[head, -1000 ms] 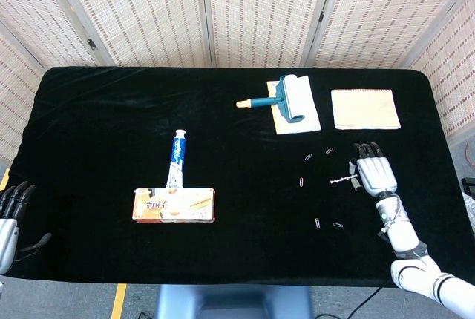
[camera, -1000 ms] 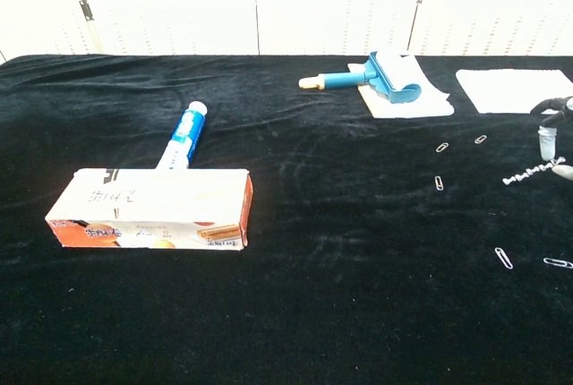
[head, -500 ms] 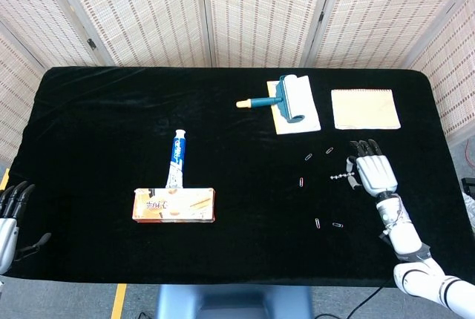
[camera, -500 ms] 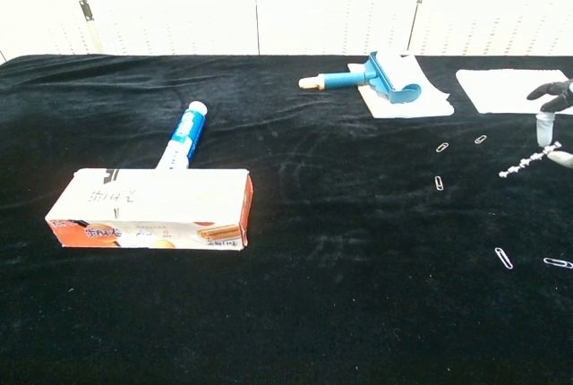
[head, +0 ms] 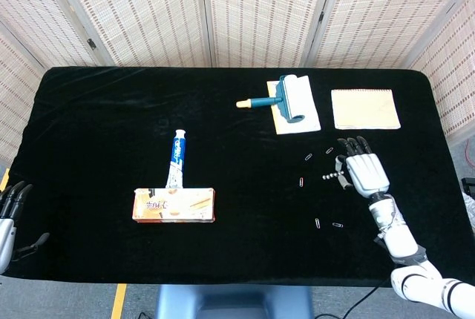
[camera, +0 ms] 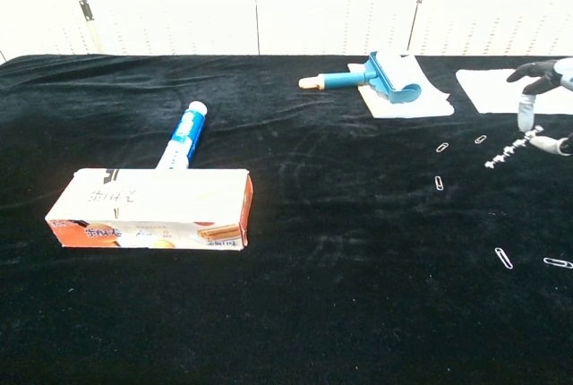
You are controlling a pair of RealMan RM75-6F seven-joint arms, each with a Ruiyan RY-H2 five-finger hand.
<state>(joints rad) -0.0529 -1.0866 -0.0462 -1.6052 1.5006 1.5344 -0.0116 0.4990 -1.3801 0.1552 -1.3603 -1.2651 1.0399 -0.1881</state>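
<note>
Two hands seen. String of small silvery pieces pinched by right hand (head: pixel 361 170), lifted off black table (head: pixel 96 133) — held above scattered paper clips (head: pixel 302 182), near notepad (head: pixel 364 108). Left hand (head: pixel 9 215) kept at table's left edge, fingers extended, nothing held. Lint roller (head: pixel 286 97) lying apart, toothpaste tube (head: pixel 177 156) against snack box (head: pixel 174 205).

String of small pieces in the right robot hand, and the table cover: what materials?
String of small pieces: looks like bare metal, a pale silvery row with glints, pinched by the right robot hand. Table cover: likely black velvet-like cloth, matte, with brushed nap streaks and soft folds.
</note>
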